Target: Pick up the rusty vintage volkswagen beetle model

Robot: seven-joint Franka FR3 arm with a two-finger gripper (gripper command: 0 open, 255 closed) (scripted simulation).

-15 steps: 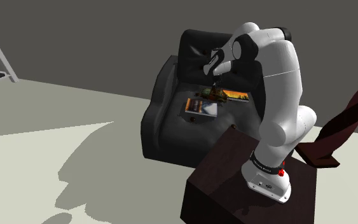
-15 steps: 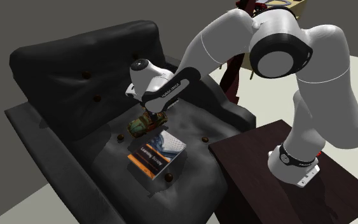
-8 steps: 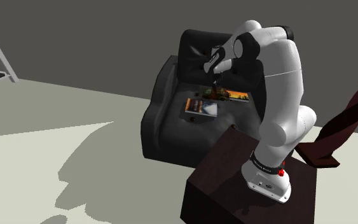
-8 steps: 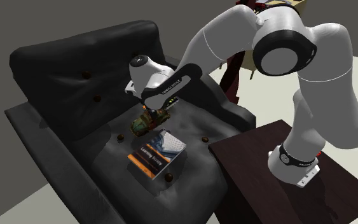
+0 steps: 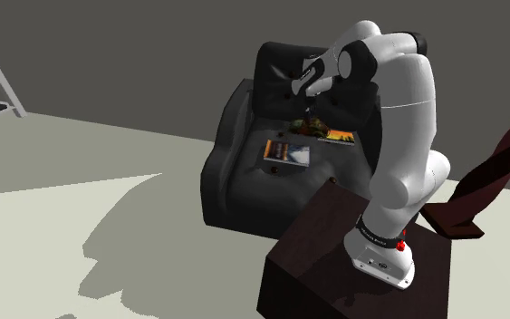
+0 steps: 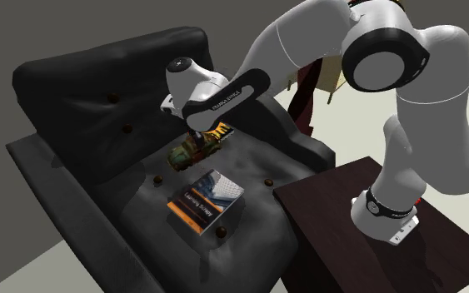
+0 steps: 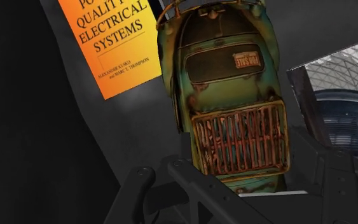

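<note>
The rusty green Beetle model (image 7: 228, 95) sits between my black fingers (image 7: 171, 191), which clasp its sides. In the shoulder view my gripper (image 5: 312, 116) points down at the car (image 5: 309, 126) over the seat of a black armchair (image 5: 230, 172). The second exterior view shows the car (image 6: 187, 155) hanging a little above the seat cushion (image 6: 132, 208) under my gripper (image 6: 197, 141). My hand hides part of the car's roof.
An orange book (image 6: 222, 131) lies on the seat behind the car and a blue-covered book (image 6: 206, 200) in front of it. The armchair's back (image 6: 99, 75) and arms enclose the seat. My dark stand (image 5: 316, 254) is beside the chair.
My gripper has risen with the car in it; the car has come up off the seat cushion. The books have not moved.
</note>
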